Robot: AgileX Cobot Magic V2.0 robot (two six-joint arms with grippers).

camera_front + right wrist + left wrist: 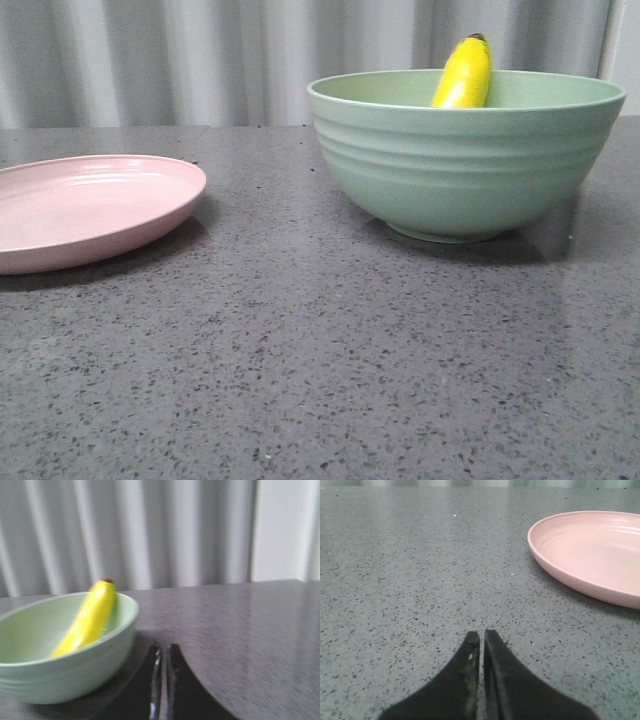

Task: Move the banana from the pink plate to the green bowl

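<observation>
The banana [463,72] stands inside the green bowl [465,160], leaning on the bowl's inner wall with its dark tip poking up above the rim. The bowl sits on the speckled grey table [300,360]. The pink plate [85,208] lies well apart from the bowl, with nothing on the part of it that shows.

The right gripper [163,655] is low over the table, just beside the bowl's outer wall and below its rim. Its two dark fingers are pressed nearly together with nothing between them. This view is blurred, so whether the fingers touch the bowl is hard to say.

The left gripper [481,641] is closed and holds nothing, with the plate near it, ahead and off to one side.
</observation>
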